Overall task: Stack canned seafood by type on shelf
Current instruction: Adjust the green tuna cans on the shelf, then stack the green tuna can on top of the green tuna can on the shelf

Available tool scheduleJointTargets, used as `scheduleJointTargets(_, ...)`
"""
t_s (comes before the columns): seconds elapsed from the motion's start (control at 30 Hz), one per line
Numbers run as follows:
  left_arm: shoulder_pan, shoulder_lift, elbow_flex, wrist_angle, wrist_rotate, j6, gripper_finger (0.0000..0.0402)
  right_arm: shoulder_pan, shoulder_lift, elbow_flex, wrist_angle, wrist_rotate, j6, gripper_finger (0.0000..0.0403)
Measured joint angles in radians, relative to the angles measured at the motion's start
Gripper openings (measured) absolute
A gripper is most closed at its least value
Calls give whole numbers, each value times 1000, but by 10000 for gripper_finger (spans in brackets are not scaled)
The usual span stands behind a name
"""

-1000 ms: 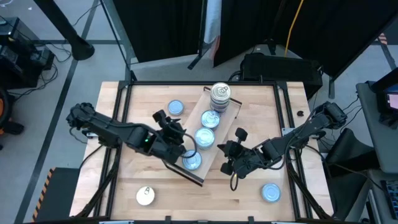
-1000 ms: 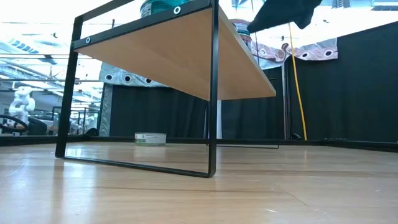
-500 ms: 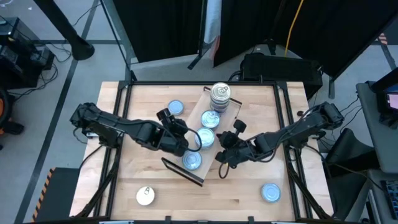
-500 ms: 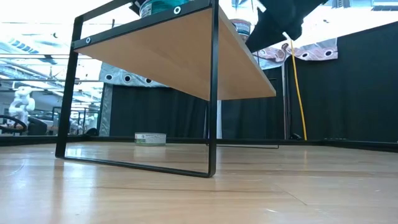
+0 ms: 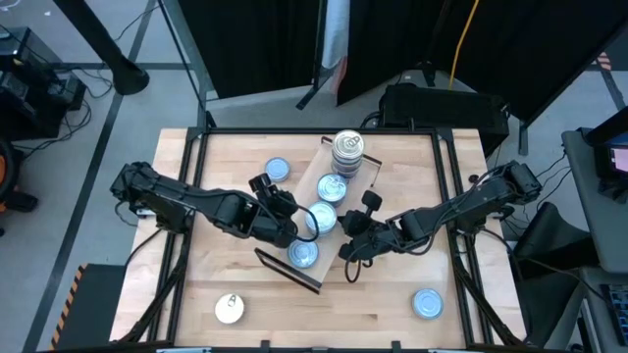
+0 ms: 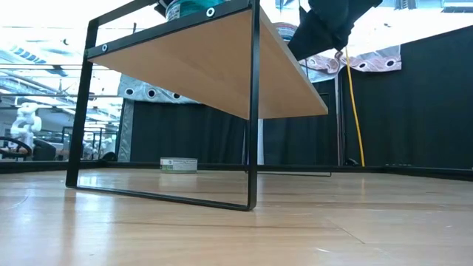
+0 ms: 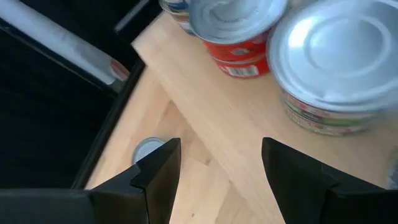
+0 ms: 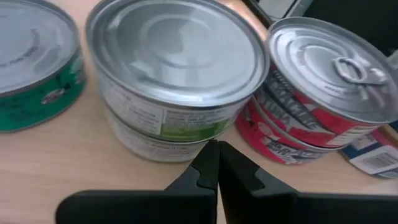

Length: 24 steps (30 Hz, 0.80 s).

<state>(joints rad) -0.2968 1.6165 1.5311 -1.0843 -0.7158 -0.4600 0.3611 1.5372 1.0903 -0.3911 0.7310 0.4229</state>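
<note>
Both hands are working over the shelf [image 5: 339,191], lying diagonally on the bench [image 5: 226,157] and carrying four tin positions, including a tall stack [image 5: 346,149]. Left hand [image 5: 294,218] is hovering spread and empty; right hand [image 5: 345,245] is pinched closed, empty. Three tins are lying loose: [image 5: 278,170], [image 5: 229,309], [image 5: 428,303]. Judged roughly two-thirds done.

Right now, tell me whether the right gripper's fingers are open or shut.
Shut. In the right wrist view the right gripper shows its two dark fingers pressed together, empty, just short of the stacked green-labelled tins.
</note>
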Motion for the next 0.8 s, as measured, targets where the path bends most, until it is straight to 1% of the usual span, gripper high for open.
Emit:
scheduleJointTargets(0.1,0,0,0,-12,7,5,226,0,0,0,0,-26,2,0)
scheduleJointTargets(0.27,-4,-18,0,-103,-41,22,226,11,-14,0,-41,-45,1,0)
scheduleJointTargets(0.33,-5,-40,0,-121,-58,23,226,26,-43,19,-120,-103,29,0)
scheduleJointTargets(0.4,-5,-55,0,-144,-73,26,226,47,-82,57,-240,-203,96,0)
scheduleJointTargets(0.5,-15,-81,0,-178,-110,29,226,101,-144,113,-421,-356,267,0)
scheduleJointTargets(0.57,-26,-93,0,-180,-141,28,226,156,-181,133,-504,-424,414,0)
scheduleJointTargets(0.67,-55,-108,-41,-126,-176,29,226,260,-220,135,-579,-449,633,0)
scheduleJointTargets(0.8,-85,-148,-189,79,-205,80,226,395,-215,134,-683,-442,916,0)
